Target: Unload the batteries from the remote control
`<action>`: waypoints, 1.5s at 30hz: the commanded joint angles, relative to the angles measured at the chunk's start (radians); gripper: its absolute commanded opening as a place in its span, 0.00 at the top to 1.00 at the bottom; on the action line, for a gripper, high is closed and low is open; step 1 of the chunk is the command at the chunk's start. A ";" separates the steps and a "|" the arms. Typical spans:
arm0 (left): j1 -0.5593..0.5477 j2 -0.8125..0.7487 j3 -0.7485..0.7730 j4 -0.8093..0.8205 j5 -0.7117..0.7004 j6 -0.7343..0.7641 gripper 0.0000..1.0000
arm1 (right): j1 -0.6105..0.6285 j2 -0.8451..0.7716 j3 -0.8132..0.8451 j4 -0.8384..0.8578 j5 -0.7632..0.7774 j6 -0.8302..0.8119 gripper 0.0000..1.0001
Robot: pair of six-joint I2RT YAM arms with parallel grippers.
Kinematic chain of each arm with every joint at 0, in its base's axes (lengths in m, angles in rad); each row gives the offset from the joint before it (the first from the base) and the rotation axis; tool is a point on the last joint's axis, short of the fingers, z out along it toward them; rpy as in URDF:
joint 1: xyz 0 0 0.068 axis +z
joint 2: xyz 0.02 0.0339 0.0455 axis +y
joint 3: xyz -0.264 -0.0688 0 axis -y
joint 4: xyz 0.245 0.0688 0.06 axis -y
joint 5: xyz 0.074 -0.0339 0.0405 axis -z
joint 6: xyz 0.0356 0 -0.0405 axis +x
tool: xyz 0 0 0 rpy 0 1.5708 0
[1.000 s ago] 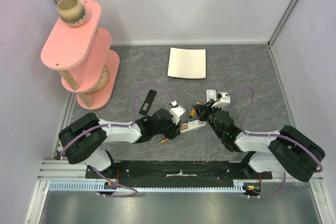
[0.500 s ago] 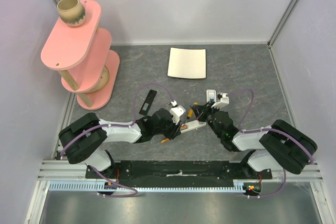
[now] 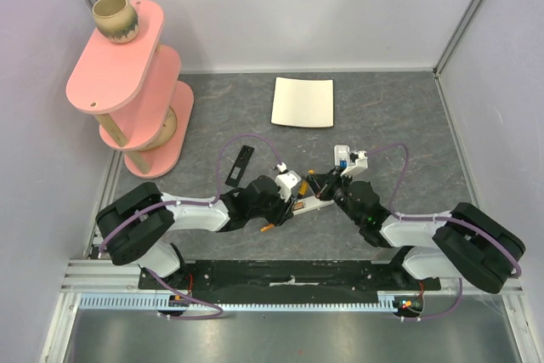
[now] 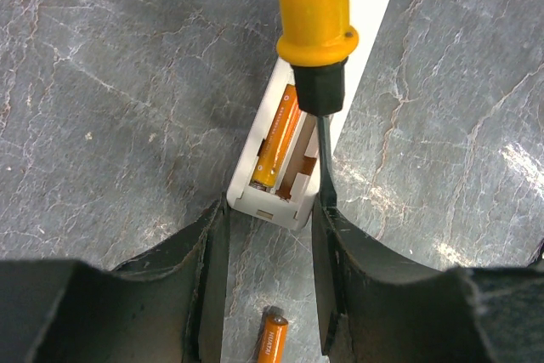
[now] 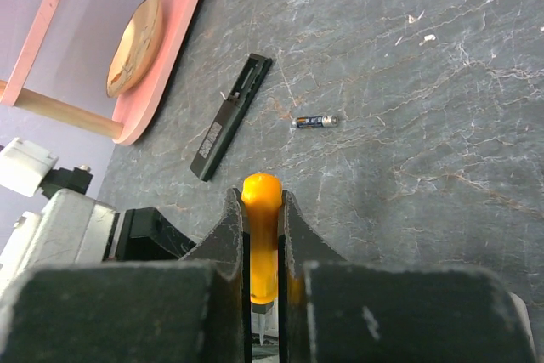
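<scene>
While both arms meet near the middle of a grey, stone-patterned table (image 3: 399,125), a pink three-tier wooden shelf (image 3: 127,82) stands at the far left with a small olive ceramic cup (image 3: 115,19) on its top tier. To the right of the shelf, a flat black plastic bar (image 3: 240,166) lies alone on the table. Next comes a loose battery (image 3: 267,229), a small orange cylindrical cell, lying on the table close under the left gripper (image 3: 293,207) and apart from everything else. The left gripper's two dark fingers (image 4: 212,235) pinch the near end of the remote control (image 3: 321,202), a slim white rectangular plastic bar lying flat on the table between the two arms. Its battery bay is uncovered at that gripped end. In the left wrist view, a second battery (image 4: 276,138), also orange, sits in the left slot of the bay, and the right slot shows bare. A screwdriver (image 4: 314,2) with a yellow handle and a thin black shaft reaches down beside that bare slot. The right gripper (image 5: 261,201) is clamped tight on the screwdriver's handle. Farther back, a cream square mat (image 3: 303,101) lies flat.
</scene>
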 commanded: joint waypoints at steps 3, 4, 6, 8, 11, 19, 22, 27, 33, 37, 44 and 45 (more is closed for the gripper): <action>-0.002 0.037 -0.012 -0.065 0.009 -0.026 0.98 | 0.002 -0.095 0.005 -0.075 0.045 -0.033 1.00; -0.004 0.037 -0.012 -0.065 0.009 -0.025 0.98 | 0.002 -0.104 0.007 -0.087 0.051 -0.041 1.00; -0.002 0.040 -0.012 -0.065 0.008 -0.025 0.98 | 0.002 -0.136 0.016 -0.132 0.074 -0.070 1.00; -0.004 0.040 -0.011 -0.065 0.009 -0.025 0.98 | 0.002 -0.167 0.022 -0.176 0.096 -0.091 1.00; -0.002 0.043 -0.008 -0.068 0.009 -0.025 0.98 | 0.002 -0.195 0.033 -0.221 0.120 -0.122 1.00; -0.004 0.040 -0.009 -0.066 0.011 -0.026 0.98 | 0.002 -0.180 0.045 -0.226 0.142 -0.142 1.00; -0.004 0.039 -0.009 -0.071 0.011 -0.026 0.98 | 0.002 -0.152 0.042 -0.200 0.152 -0.144 1.00; -0.004 0.040 -0.009 -0.077 0.011 -0.026 0.98 | 0.000 -0.160 0.033 -0.181 0.192 -0.156 1.00; -0.002 0.048 -0.008 -0.077 0.014 -0.025 0.98 | 0.002 -0.184 0.036 -0.178 0.251 -0.179 1.00; -0.002 0.054 -0.001 -0.075 0.020 -0.023 0.98 | 0.002 -0.143 0.048 -0.152 0.266 -0.185 1.00; -0.004 0.054 -0.006 -0.075 0.023 -0.023 0.98 | 0.002 -0.054 0.073 -0.098 0.238 -0.177 1.00; -0.002 0.054 -0.006 -0.075 0.025 -0.023 0.98 | 0.000 -0.049 0.073 -0.092 0.240 -0.177 1.00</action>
